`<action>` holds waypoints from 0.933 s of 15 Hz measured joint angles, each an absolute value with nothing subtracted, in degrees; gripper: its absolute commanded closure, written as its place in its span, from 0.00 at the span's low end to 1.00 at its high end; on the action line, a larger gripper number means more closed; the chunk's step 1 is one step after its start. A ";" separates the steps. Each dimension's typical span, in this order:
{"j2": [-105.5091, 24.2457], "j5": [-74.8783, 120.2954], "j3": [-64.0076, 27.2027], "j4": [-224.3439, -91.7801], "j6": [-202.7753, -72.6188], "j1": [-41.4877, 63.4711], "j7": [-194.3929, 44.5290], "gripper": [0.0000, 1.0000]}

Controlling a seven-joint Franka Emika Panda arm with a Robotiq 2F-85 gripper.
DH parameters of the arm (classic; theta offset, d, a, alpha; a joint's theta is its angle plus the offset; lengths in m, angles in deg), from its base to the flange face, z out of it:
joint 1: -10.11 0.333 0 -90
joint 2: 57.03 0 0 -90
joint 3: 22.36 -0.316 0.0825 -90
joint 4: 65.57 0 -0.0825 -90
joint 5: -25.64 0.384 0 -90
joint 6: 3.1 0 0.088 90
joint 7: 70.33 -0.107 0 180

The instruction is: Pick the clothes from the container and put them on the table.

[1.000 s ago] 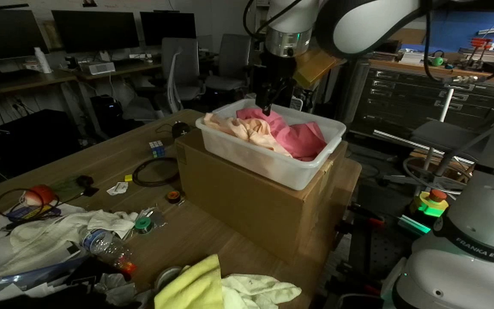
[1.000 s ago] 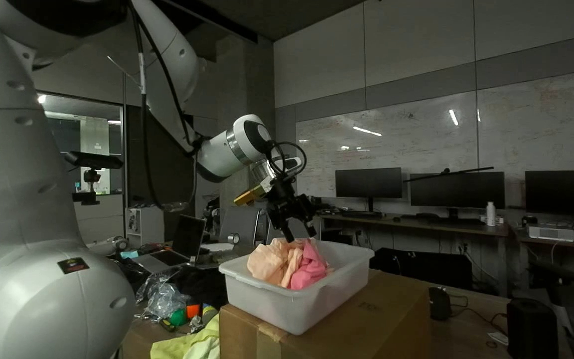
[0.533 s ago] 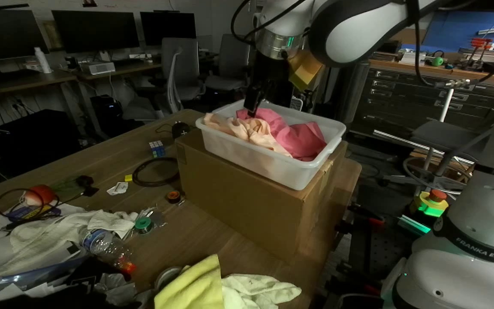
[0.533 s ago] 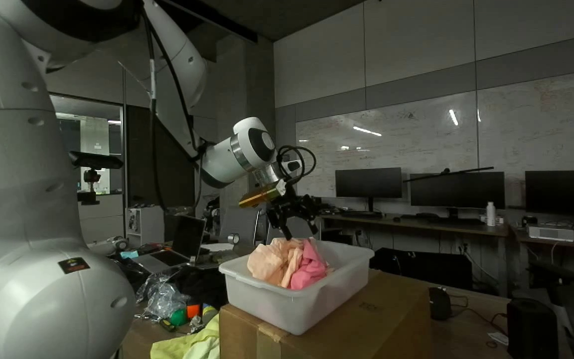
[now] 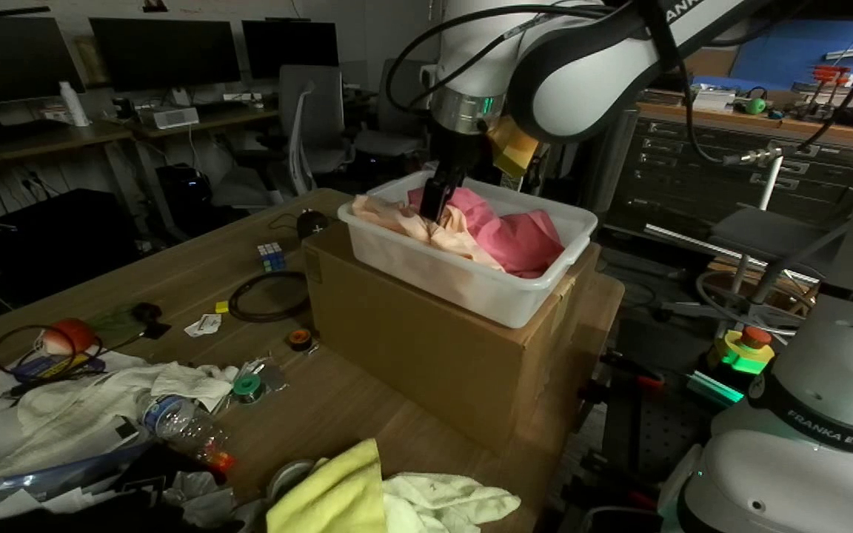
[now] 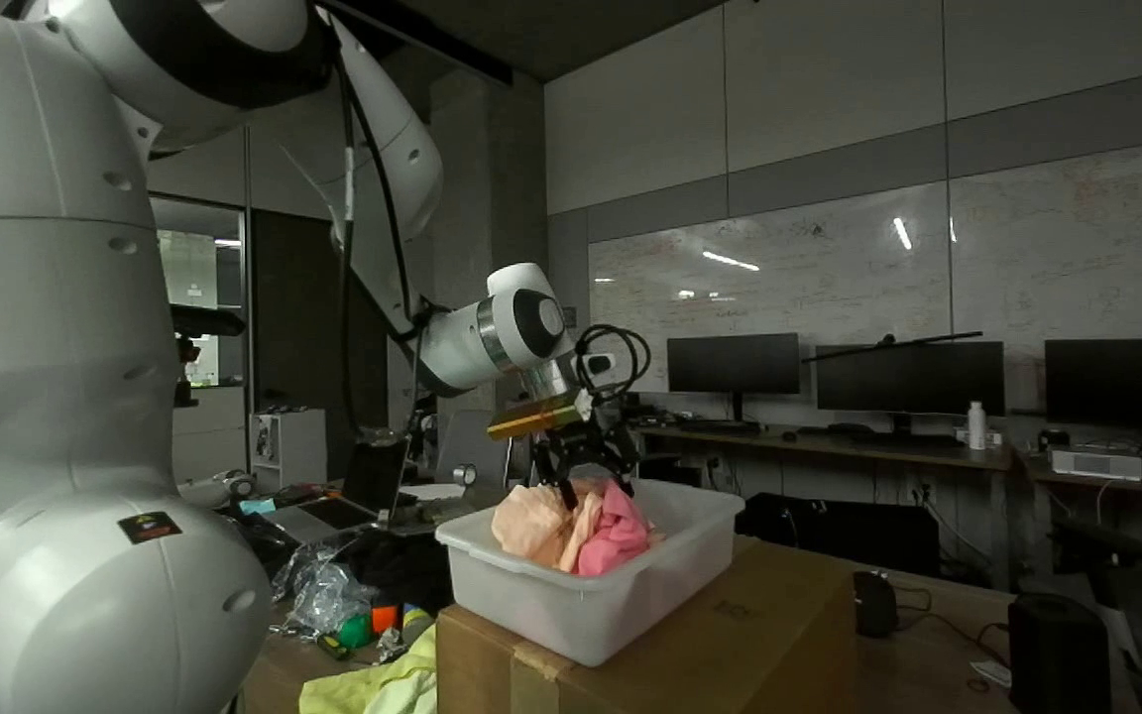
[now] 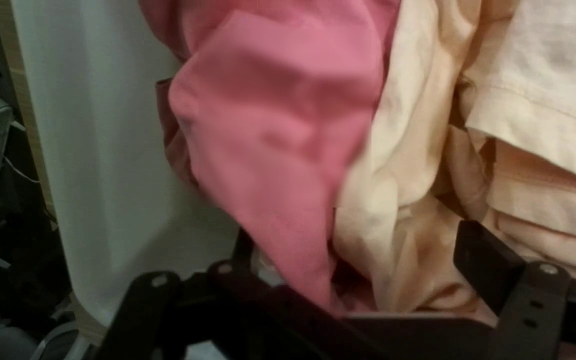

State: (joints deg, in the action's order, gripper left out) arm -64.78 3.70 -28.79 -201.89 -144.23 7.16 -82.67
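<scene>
While jaws stand spread, pink cloth [image 7: 278, 150] (long axis running down wrist view) tapers toward them.

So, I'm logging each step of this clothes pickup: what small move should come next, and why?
Probably close the gripper: in the wrist view its fingers stand apart, with folds of the pink cloth and the peach cloth between them. Both cloths lie in the white container, neither lifted yet. How deep the fingers reach is hard to tell.
</scene>
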 measured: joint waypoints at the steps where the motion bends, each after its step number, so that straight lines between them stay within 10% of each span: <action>1: -64.33 4.02 -28.58 -201.89 -144.23 7.16 -82.14 0.00; 2: -63.97 4.17 -28.35 -201.89 -144.23 7.16 -81.77 0.00; 3: -63.70 4.23 -28.15 -201.89 -144.22 7.16 -81.60 0.25; 14: -63.54 4.66 -27.70 -201.89 -144.53 7.25 -81.88 0.91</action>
State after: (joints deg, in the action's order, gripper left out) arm -63.54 4.66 -27.70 -201.89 -144.53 7.25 -81.88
